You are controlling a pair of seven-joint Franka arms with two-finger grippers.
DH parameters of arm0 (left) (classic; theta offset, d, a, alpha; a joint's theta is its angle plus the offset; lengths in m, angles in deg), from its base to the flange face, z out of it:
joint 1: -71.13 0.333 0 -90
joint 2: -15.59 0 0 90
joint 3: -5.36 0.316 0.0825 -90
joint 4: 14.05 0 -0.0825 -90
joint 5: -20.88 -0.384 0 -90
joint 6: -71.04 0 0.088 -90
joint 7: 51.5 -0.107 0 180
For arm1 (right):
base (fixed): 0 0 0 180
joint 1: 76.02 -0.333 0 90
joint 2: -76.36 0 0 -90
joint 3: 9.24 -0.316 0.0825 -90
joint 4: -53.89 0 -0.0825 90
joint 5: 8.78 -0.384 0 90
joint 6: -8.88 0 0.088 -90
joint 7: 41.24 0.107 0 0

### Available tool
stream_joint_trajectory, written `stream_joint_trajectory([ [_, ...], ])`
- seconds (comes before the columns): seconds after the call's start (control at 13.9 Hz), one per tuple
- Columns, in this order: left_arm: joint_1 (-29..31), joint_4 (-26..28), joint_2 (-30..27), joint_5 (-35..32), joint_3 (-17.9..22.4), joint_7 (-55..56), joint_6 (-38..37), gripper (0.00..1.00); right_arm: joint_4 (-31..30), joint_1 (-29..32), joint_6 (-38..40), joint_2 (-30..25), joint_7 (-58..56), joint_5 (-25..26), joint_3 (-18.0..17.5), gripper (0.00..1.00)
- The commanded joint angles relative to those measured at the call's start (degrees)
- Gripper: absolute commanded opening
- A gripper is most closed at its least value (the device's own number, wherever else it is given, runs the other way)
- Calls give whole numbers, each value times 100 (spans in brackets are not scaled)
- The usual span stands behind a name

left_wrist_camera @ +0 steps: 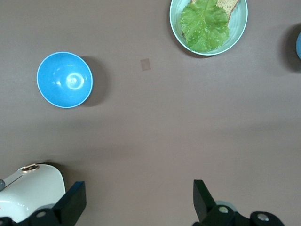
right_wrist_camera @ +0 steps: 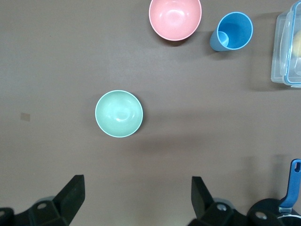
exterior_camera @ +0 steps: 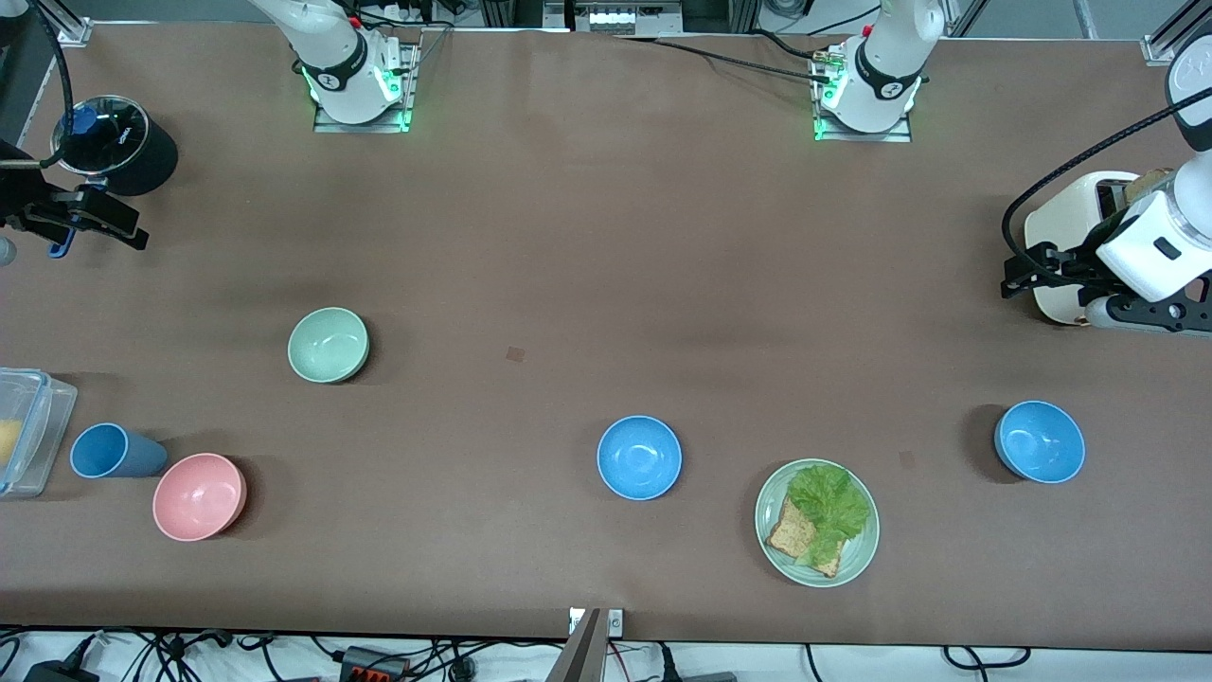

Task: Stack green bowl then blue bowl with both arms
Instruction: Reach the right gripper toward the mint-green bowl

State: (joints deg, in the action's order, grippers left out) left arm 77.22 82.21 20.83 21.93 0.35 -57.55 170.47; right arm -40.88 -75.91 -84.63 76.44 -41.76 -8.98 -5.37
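The pale green bowl [exterior_camera: 328, 345] sits upright on the table toward the right arm's end; it also shows in the right wrist view [right_wrist_camera: 119, 113]. One blue bowl [exterior_camera: 639, 457] sits near the middle, and a second blue bowl [exterior_camera: 1039, 441] sits toward the left arm's end, also in the left wrist view [left_wrist_camera: 65, 79]. My right gripper [exterior_camera: 90, 213] hangs open and empty beside a black pot, its jaws wide apart [right_wrist_camera: 136, 200]. My left gripper [exterior_camera: 1032, 270] hangs open and empty beside a white toaster, jaws wide apart [left_wrist_camera: 137, 202].
A green plate [exterior_camera: 857, 559] with lettuce and bread lies between the two blue bowls. A pink bowl [exterior_camera: 199, 496], a blue cup [exterior_camera: 114, 451] and a clear plastic box [exterior_camera: 28, 431] stand at the right arm's end. A black pot [exterior_camera: 114, 142] and a white toaster [exterior_camera: 1070, 237] stand at the table's ends.
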Motion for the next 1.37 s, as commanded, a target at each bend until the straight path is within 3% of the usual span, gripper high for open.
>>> stream_joint_trajectory([
  [0.0, 15, -178, 82, 123, 18, -37, -152, 100, -6, -20, 61, -69, 8, 64, 8, 100],
  [0.5, -38, -222, 135, 61, 10, -2, -169, 100, -6, -29, 0, 71, 8, 100, 8, 100],
  [1.3, -3, -222, 188, 61, 10, -37, -178, 100, -269, -266, -1782, 2680, 69, 258, -1, 100],
])
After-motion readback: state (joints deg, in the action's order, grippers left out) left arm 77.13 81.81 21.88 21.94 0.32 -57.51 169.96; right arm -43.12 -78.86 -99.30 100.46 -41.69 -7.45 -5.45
